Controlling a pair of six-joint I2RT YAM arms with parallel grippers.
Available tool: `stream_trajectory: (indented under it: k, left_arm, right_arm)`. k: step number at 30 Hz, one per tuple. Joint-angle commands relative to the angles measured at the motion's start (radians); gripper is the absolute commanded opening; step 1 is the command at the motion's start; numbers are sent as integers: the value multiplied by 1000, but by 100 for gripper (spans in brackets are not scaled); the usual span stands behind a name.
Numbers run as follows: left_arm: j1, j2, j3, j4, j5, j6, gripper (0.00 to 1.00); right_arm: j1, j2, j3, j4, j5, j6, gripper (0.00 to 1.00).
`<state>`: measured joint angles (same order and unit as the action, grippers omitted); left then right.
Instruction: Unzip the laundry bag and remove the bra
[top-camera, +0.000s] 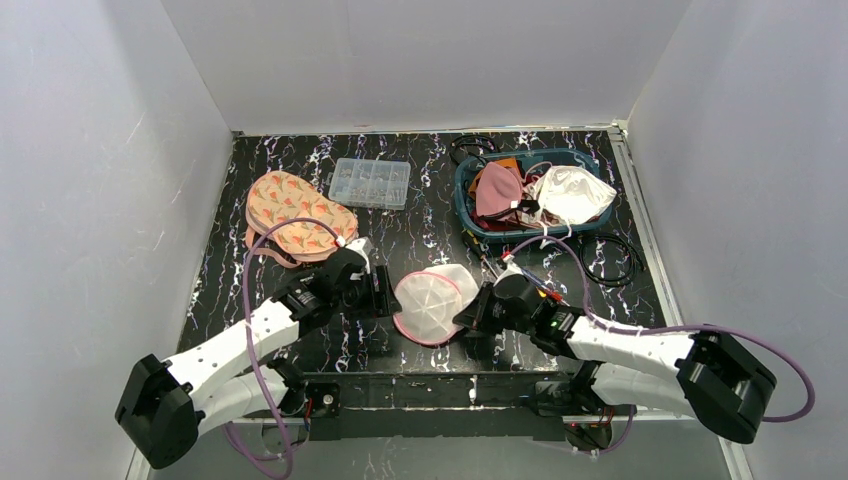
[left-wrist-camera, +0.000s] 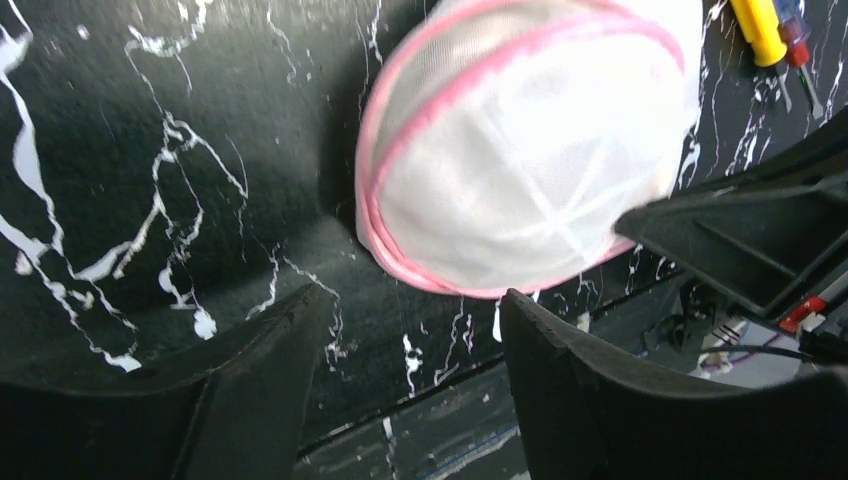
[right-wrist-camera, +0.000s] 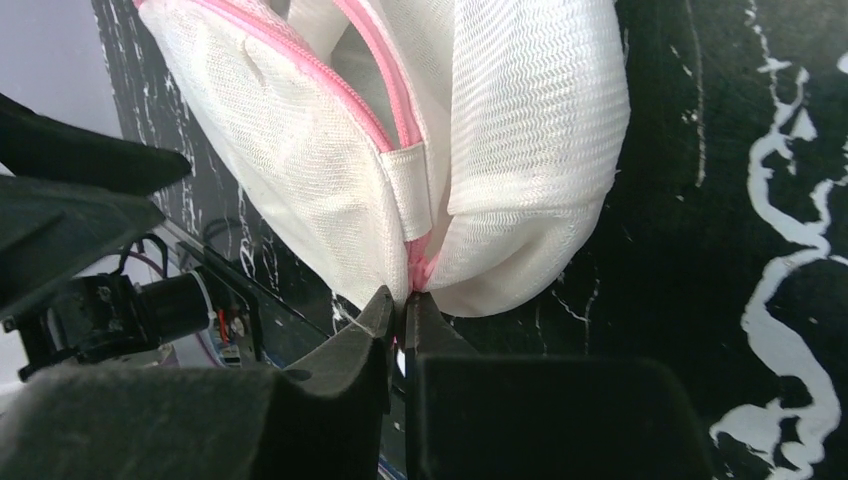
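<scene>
While right fingers (right-wrist-camera: 360, 350) pinch the laundry bag (top-camera: 432, 302) zipper (right-wrist-camera: 420, 265), left fingers (left-wrist-camera: 260, 340) gape empty, a screwdriver (left-wrist-camera: 760, 30) beyond.

Left arm (top-camera: 235, 345): white shells dotted with small dark holes, black joint housings.
Right arm (top-camera: 640, 350): same white and black, small red and green spots by the wrist.
Cables (top-camera: 247, 300): lilac, one looping off each arm.
Fingers (left-wrist-camera: 250, 400): matte black, wedge-shaped.

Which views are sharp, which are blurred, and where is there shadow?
Left wrist: the laundry bag looks soft and blurred, with shadow beside it. Right wrist: its mesh is sharp, the near fingers dark. Top external: evenly lit.
</scene>
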<state>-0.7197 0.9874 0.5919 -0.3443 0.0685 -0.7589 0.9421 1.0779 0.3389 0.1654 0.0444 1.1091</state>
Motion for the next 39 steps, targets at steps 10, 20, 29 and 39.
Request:
stream_trajectory:
  k: [10, 20, 29, 39]
  left_arm:
    - [23, 107, -76, 374, 115, 184, 74]
    - [26, 252, -135, 513, 190, 130, 61]
    - [25, 89, -218, 516, 221, 38, 4]
    - [-2, -255, -98, 161, 248, -82, 0]
  right_arm:
    - [-57, -77, -71, 9, -90, -60, 11]
    - [-64, -135, -116, 40, -140, -56, 11]
    - [-64, -171, -82, 4, -159, -62, 10]
    - [-58, -272, 106, -255, -169, -126, 11]
